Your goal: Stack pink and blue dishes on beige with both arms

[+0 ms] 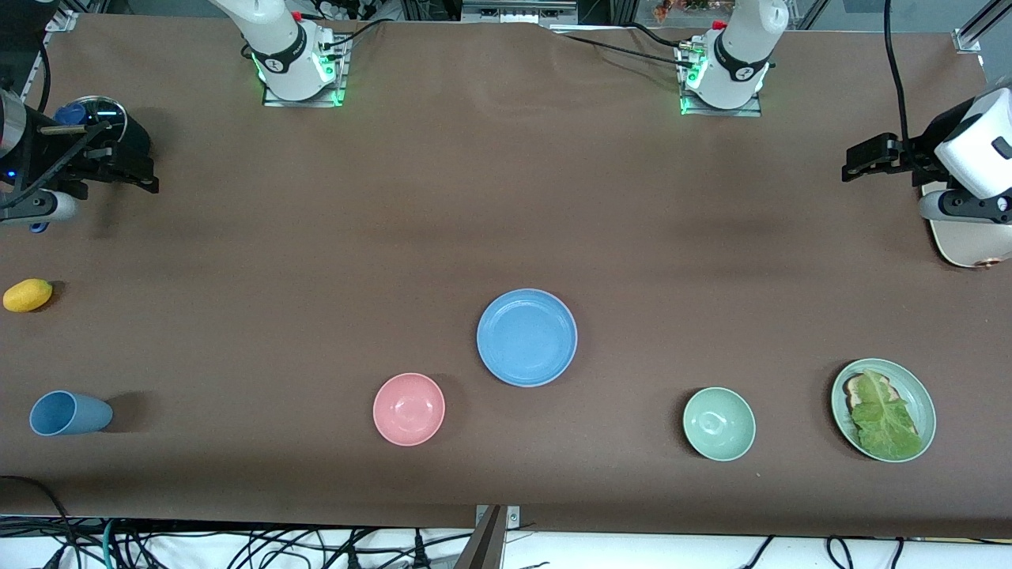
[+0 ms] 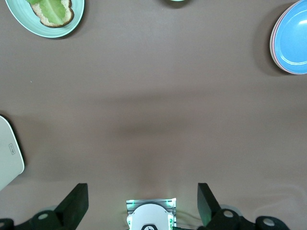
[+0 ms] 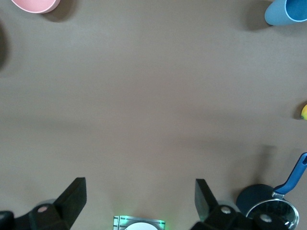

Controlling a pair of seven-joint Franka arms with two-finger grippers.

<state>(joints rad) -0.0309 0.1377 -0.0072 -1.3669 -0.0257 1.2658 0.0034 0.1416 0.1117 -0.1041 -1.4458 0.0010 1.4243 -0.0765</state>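
- Your blue plate point(image 1: 526, 337) sits mid-table on top of a stack; the left wrist view shows a pink rim point(image 2: 274, 49) just under it.
- You cannot make out a beige plate beneath them.
- Your left gripper point(image 2: 143, 205) hangs over the table at the left arm's end, fingers spread wide, holding nothing.
- Your right gripper point(image 3: 140, 201) hangs over the right arm's end near a pan point(image 1: 95, 118), also wide open and empty.
- Nearer the camera you have a pink bowl point(image 1: 409, 408), green bowl point(image 1: 719, 423), blue cup point(image 1: 69, 413).
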